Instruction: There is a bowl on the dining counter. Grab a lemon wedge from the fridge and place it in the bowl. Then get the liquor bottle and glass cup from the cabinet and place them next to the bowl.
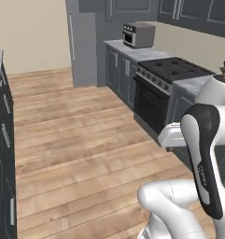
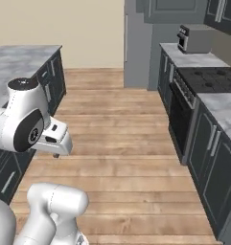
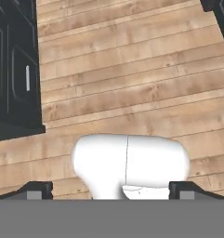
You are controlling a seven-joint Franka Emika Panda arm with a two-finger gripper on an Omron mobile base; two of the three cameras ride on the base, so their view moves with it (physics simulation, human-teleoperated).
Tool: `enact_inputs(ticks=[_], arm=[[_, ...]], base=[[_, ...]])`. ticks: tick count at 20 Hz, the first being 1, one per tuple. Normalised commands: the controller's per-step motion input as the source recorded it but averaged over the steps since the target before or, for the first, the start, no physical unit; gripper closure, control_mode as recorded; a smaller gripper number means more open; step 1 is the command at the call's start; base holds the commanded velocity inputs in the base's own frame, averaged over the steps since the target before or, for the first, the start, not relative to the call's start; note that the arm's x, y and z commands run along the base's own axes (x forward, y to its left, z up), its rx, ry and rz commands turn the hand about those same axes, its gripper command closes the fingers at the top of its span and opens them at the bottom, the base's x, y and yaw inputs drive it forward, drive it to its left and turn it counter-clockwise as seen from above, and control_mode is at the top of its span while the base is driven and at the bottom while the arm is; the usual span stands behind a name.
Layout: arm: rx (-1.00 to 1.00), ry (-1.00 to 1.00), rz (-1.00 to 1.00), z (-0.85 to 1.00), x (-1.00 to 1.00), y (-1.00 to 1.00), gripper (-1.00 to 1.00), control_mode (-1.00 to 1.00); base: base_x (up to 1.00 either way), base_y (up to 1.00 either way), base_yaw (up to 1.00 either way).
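Gripper [image 3: 111,190] wide open and empty above wooden floor [image 3: 132,83], tall upright fridge [image 1: 83,46] beyond.

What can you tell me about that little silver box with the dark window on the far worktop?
It looks like a toaster oven, a small boxy appliance with a grey metallic casing, a dark front window and a strip of controls above it. It stands upright on the grey stone wall counter, near its far end and close to the tall grey fridge, with dark cupboards above. Its door looks shut. Nothing but the counter touches it.
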Motion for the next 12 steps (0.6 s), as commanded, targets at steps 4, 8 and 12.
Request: enact_inputs(ticks=[4,8,12], arm=[[0.00,0.00,0.00,0.00,0.00,0.00,-1.00,1.00],[0.00,0.00,0.00,0.00,0.00,0.00,-1.00,1.00],[0.00,0.00,0.00,0.00,0.00,0.00,-1.00,1.00]], base=[[1.00,-0.57,0.31],[1.00,-0.36,0.23],[1.00,-0.18,0.11]])
